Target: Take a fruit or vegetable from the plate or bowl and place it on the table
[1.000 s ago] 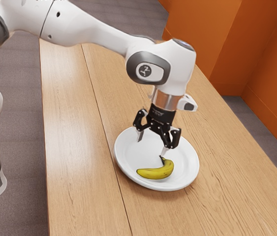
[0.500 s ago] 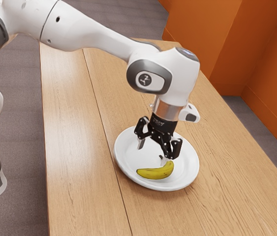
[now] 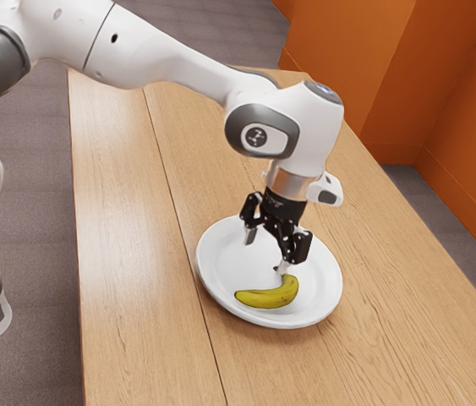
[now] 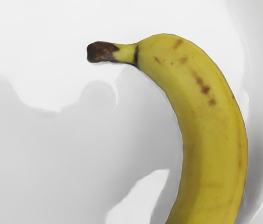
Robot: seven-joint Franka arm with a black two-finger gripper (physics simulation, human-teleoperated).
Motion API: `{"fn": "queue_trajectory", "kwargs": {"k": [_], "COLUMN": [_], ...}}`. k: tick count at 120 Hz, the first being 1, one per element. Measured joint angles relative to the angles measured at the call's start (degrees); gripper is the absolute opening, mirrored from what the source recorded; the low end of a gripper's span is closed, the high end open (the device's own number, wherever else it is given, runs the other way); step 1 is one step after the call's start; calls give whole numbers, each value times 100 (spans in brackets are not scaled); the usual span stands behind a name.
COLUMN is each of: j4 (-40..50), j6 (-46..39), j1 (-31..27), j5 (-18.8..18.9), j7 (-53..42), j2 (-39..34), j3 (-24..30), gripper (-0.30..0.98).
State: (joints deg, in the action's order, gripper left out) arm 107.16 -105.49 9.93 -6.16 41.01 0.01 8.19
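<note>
- Banana lies on the plate, close to the pincer
- The pincer stands wide, gripping nothing
- Progress, as judged: approach nearly complete
- Remaining: grasp, lift clear of the plate, and release on the bench

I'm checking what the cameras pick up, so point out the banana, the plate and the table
Banana [image 4: 210, 135]: wrist view, on its curved yellow body.
Plate [image 3: 332, 283]: exterior view, on its rim.
Table [image 3: 128, 254]: exterior view, on its bare wooden top.
</note>
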Motion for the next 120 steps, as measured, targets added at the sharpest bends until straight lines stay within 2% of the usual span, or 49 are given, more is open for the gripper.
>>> {"fn": "queue_trajectory", "kwargs": {"k": [46,91,120], "j4": [-76,-72,-73], "j6": [-63,-74,-76], "j1": [-236,379,240], "j5": [1,-11,-14], "j7": [-543,-821,-926], "j2": [141,256,261], "j3": [15,2,-1], "gripper": [69,69,69]}}
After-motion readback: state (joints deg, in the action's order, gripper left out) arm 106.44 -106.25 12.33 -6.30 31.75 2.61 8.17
